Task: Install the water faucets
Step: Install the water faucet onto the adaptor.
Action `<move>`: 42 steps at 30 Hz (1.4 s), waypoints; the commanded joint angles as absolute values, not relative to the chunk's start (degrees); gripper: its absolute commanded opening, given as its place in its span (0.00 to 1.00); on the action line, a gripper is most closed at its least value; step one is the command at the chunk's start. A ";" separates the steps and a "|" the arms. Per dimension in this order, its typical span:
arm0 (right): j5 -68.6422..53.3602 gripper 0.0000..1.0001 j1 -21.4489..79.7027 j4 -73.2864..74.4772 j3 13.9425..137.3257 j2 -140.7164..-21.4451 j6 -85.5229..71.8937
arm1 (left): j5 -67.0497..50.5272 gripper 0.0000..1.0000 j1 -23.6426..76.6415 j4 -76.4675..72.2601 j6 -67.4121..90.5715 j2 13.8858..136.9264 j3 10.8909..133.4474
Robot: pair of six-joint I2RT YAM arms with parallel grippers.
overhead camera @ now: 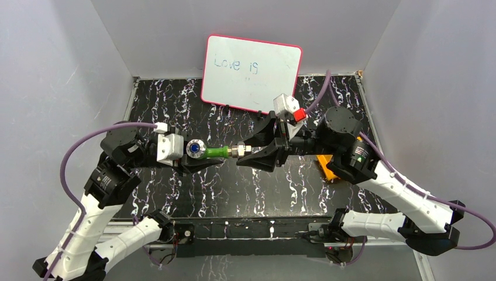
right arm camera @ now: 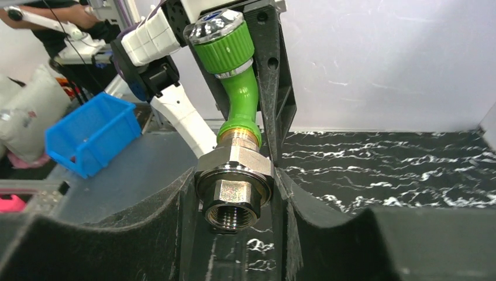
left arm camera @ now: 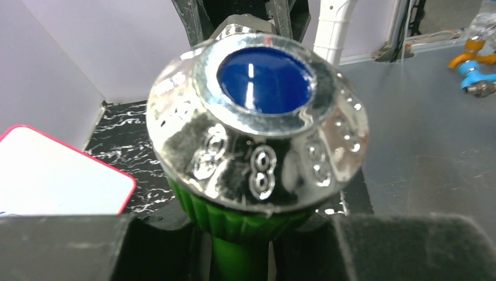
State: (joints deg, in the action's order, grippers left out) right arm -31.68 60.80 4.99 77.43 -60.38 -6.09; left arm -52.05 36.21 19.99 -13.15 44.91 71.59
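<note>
The green water faucet (overhead camera: pixel 217 151) hangs in the air between both arms, above the middle of the black marbled table (overhead camera: pixel 175 99). My left gripper (overhead camera: pixel 196 158) is shut on its green body just below the blue-and-silver knob (left arm camera: pixel 257 117). My right gripper (overhead camera: pixel 248 155) is shut on the silver hex fitting (right arm camera: pixel 234 181) at its threaded end, whose open thread faces the right wrist camera. The green body (right arm camera: pixel 243 96) and knob rise above the fitting in the right wrist view. The side spout is hidden.
A white board with a red rim (overhead camera: pixel 251 73) leans at the back of the table. An orange tray (overhead camera: pixel 325 168) lies half hidden under my right arm. Grey walls close in the left, right and back. A blue bin (right arm camera: pixel 88 132) stands outside the cell.
</note>
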 commanded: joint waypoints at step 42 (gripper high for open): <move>-19.81 0.00 61.35 -1.61 69.57 -61.02 -66.98 | -51.14 0.00 36.56 18.70 -44.35 43.42 68.82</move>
